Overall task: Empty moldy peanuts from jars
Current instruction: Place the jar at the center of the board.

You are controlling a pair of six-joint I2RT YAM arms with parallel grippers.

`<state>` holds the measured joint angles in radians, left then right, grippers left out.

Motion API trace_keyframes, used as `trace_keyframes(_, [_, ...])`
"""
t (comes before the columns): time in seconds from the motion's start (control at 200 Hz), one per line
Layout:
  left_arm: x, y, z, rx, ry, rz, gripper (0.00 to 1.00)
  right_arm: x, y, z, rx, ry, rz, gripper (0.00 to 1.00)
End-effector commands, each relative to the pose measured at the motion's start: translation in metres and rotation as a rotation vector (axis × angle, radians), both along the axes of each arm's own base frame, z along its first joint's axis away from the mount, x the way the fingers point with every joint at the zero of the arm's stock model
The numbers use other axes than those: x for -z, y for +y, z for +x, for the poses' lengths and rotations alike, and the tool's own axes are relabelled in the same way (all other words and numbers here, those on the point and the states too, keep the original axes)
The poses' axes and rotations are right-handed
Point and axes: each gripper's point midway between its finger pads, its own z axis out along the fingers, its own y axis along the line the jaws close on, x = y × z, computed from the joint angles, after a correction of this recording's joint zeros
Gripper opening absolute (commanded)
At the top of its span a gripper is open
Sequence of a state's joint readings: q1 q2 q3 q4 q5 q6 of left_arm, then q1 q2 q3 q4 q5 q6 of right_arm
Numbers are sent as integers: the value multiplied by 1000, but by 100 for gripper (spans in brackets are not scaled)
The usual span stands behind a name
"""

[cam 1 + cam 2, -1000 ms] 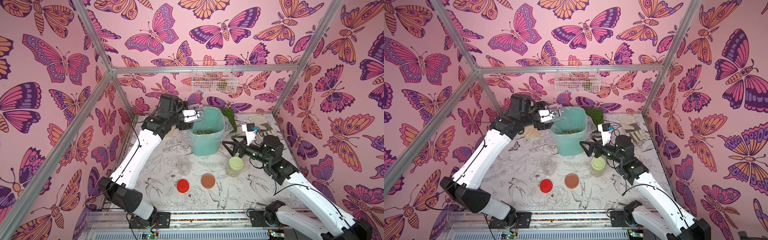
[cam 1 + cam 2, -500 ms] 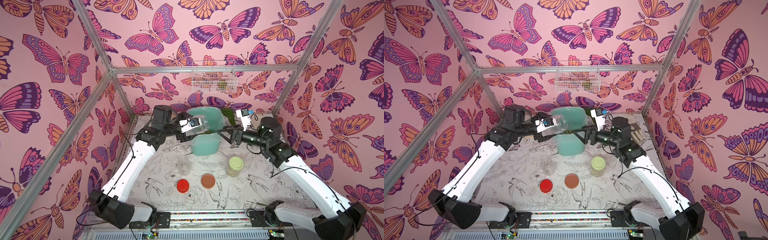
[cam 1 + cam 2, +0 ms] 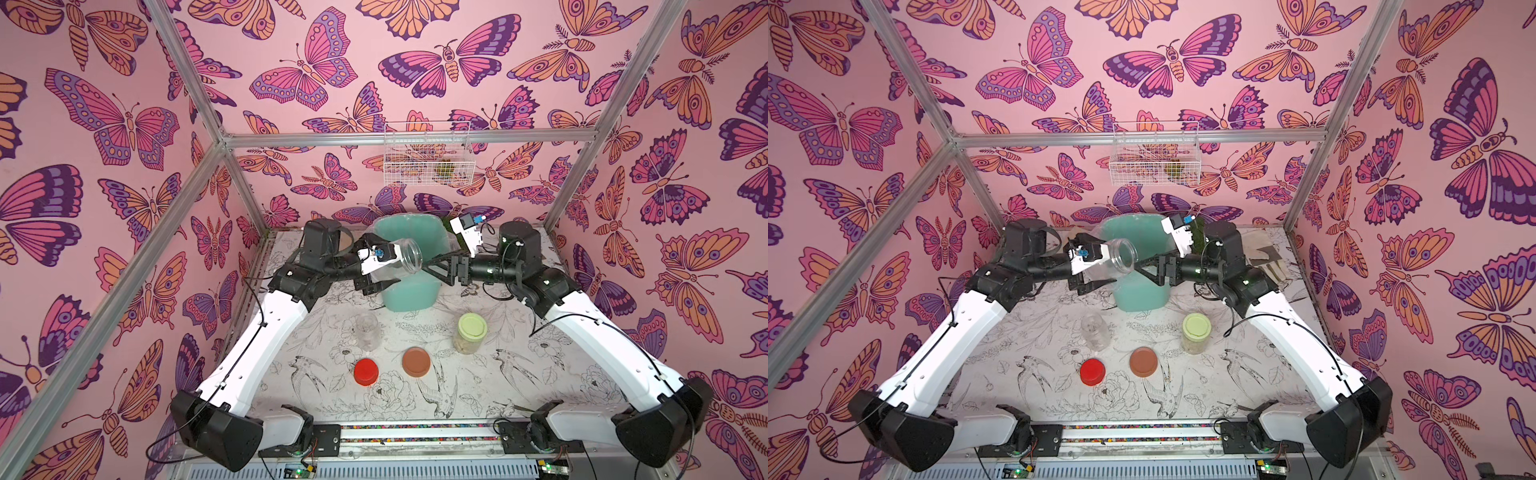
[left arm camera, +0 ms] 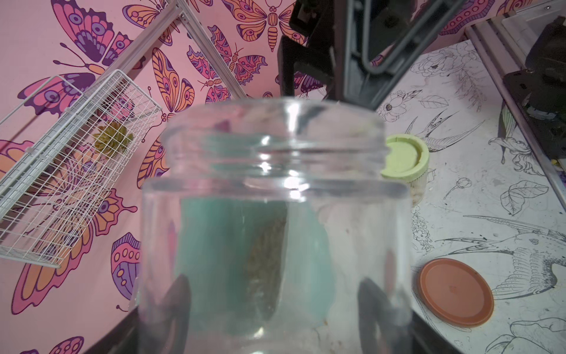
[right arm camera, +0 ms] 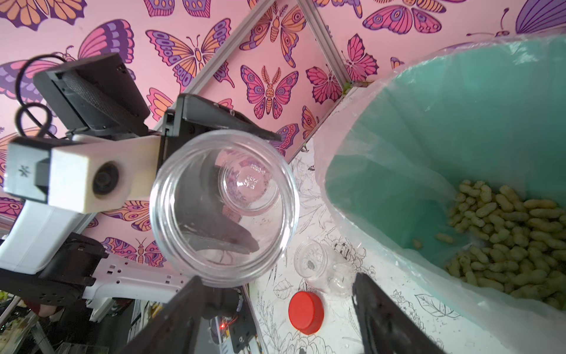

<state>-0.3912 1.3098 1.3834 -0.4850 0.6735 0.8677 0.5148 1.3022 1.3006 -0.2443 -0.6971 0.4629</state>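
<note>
Left pincer (image 3: 387, 267): closed round the empty jar (image 3: 402, 262), which is held on its side, mouth toward the right pincer (image 3: 433, 272).
Right pincer: jaws spread, nothing gripped, tips just beside the jar's mouth. A second ago it was a little lower and further right, and the empty jar was tilted over the bin (image 3: 415, 296).
Moldy peanuts (image 5: 505, 233): heaped in the bin, not made out in both top views.
Surface (image 3: 519, 374): lidless jar (image 3: 367, 330), red lid (image 3: 366, 371), brown lid (image 3: 416, 362).

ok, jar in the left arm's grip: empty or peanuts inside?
Empty. The right wrist view looks into the held jar: bare clear base, no nuts. The peanuts lie in the teal bin.
</note>
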Motion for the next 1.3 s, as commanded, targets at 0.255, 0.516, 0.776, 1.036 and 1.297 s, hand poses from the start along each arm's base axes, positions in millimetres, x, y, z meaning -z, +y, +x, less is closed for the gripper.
trace_keyframes(0.255, [-11,-14,-18,77,-5,-67,0,0,11,-1,-34,-15,-58,73])
trace_keyframes(0.516, [-7,-23,-24,104,9,-64,0,10,18,-1,-50,-13,-121,66])
trace_keyframes(0.776, [-3,-30,-27,123,15,-54,0,22,22,-4,-79,5,-167,57])
trace_keyframes(1.036, [1,-31,-23,118,21,-33,0,30,21,-9,-95,12,-193,46])
trace_keyframes(1.297, [6,-32,-22,109,28,-22,0,27,24,-10,-94,12,-134,33])
